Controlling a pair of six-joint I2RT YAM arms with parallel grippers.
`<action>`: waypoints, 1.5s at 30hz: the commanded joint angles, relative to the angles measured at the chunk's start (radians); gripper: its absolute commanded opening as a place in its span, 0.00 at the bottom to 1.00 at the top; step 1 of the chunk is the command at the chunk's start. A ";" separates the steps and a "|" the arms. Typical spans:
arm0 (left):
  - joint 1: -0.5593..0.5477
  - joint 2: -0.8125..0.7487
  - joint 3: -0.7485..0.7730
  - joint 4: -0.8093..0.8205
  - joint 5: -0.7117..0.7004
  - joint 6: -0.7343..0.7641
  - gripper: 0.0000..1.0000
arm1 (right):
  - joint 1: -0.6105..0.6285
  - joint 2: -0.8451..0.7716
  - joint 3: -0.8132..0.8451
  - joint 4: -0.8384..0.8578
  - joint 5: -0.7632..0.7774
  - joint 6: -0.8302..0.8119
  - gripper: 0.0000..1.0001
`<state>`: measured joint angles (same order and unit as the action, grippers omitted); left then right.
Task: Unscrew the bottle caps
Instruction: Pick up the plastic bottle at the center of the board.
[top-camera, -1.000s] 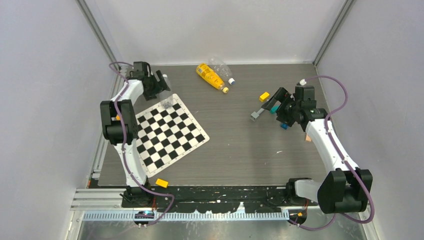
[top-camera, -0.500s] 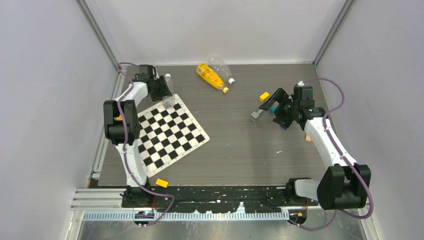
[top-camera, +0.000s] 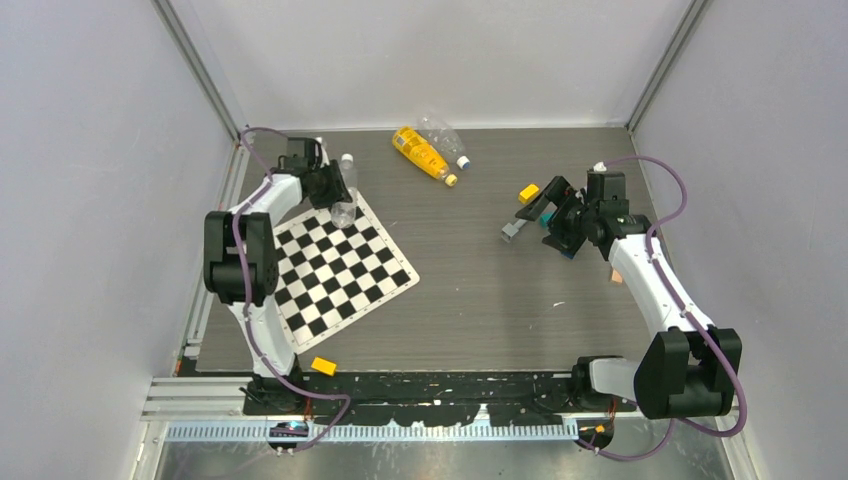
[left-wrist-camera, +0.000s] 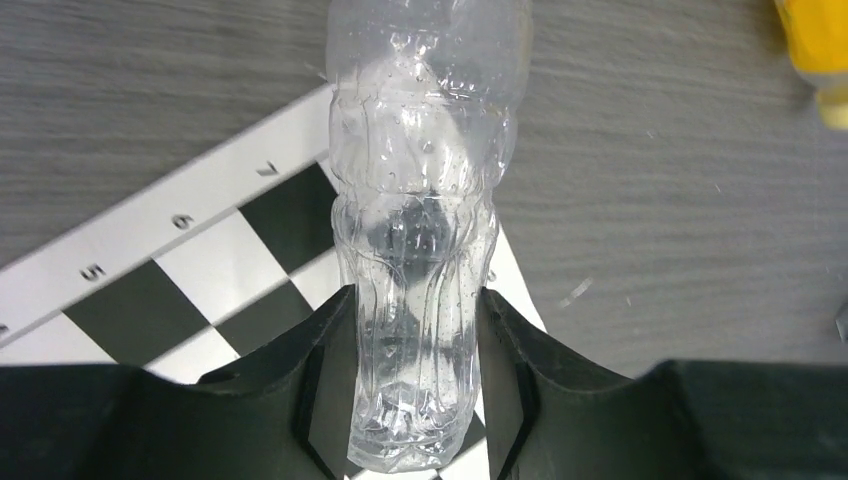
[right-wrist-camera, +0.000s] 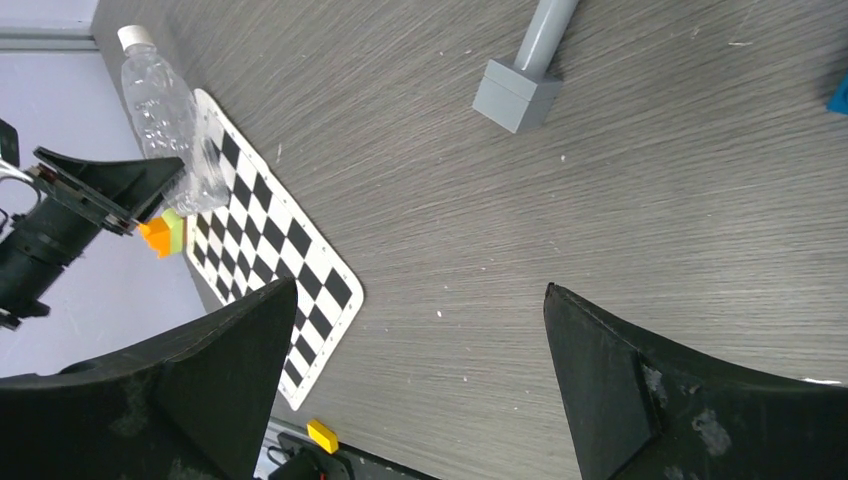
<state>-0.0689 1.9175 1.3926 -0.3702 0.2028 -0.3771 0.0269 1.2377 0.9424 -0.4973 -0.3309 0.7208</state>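
Note:
A clear crinkled bottle stands between the fingers of my left gripper, which is shut on its lower part. The top view shows this bottle over the far corner of the chessboard, its pale cap on top; the right wrist view also shows the cap screwed on. A yellow-orange bottle with a yellow cap lies at the back beside another clear bottle with a pale cap. My right gripper hangs open over bare table.
A grey block on a rod lies just left of the right gripper, with a yellow block behind it. Another yellow block sits at the near edge. Grey walls close in the table on three sides.
The left gripper has closed on the clear bottle and shifted right with it toward the board's far corner. The right arm has barely moved.

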 joint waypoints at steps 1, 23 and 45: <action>-0.069 -0.162 -0.080 0.073 0.034 0.041 0.36 | -0.002 -0.013 0.012 0.065 -0.047 0.044 0.99; -0.625 -0.708 -0.645 0.276 -0.032 0.187 0.38 | 0.148 0.071 -0.185 0.586 -0.227 0.334 0.95; -0.666 -0.779 -0.879 0.572 0.086 0.471 0.38 | 0.395 0.231 -0.412 1.045 -0.144 0.426 0.43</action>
<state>-0.7227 1.1408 0.5209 0.0723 0.2409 0.0620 0.4217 1.4330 0.5850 0.3931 -0.4622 1.1141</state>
